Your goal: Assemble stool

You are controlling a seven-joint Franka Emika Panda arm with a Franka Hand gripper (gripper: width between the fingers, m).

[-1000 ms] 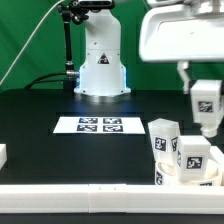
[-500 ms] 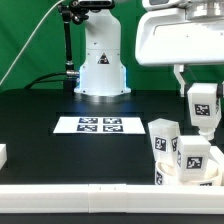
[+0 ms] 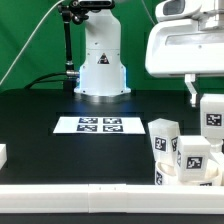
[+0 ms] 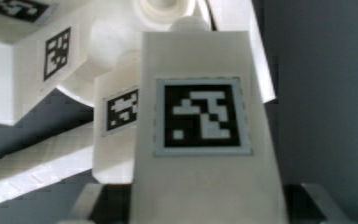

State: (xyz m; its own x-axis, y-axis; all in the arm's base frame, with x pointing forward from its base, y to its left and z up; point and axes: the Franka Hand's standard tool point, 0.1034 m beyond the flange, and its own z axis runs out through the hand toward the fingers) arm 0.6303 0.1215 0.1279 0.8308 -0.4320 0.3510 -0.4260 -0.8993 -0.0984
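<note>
My gripper point(image 3: 210, 98) is shut on a white stool leg point(image 3: 212, 113) with a black-and-white tag, holding it in the air at the exterior view's far right, just above and right of the stool. The round seat point(image 3: 176, 174) lies low at the front right, with two tagged legs point(image 3: 163, 136) point(image 3: 192, 153) standing on it. In the wrist view the held leg point(image 4: 201, 110) fills the middle between my fingers point(image 4: 101, 200). The other legs point(image 4: 34, 55) point(image 4: 130, 108) lie just beyond it.
The marker board point(image 3: 100, 125) lies flat on the black table mid-scene. The robot base point(image 3: 101, 65) stands behind it. A long white rail point(image 3: 90, 194) runs along the front edge. A small white block point(image 3: 2, 155) sits at the exterior view's left edge.
My gripper has moved toward the exterior view's right and slightly down with the leg still held. The stool parts on the table have not moved.
</note>
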